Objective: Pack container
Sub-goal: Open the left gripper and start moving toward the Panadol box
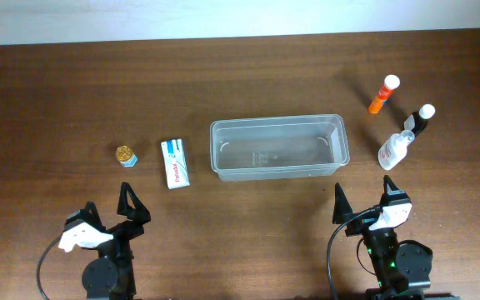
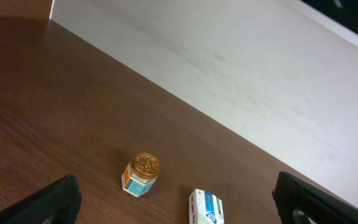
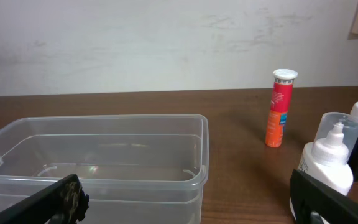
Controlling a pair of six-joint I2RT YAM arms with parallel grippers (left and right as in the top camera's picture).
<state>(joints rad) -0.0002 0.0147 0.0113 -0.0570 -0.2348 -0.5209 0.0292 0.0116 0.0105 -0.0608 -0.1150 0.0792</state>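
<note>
overhead i see the container mid-table between a small box and three bottles, and my overhead and wrist views show the left gripper and right gripper gaping wide.

Jar and box lie left of container, bottles right.

Soft, even light over the dark brown wooden counter, shadows faint and short. Small glints on the long clear plastic container. Black jaws blur in the wrist views.
</note>
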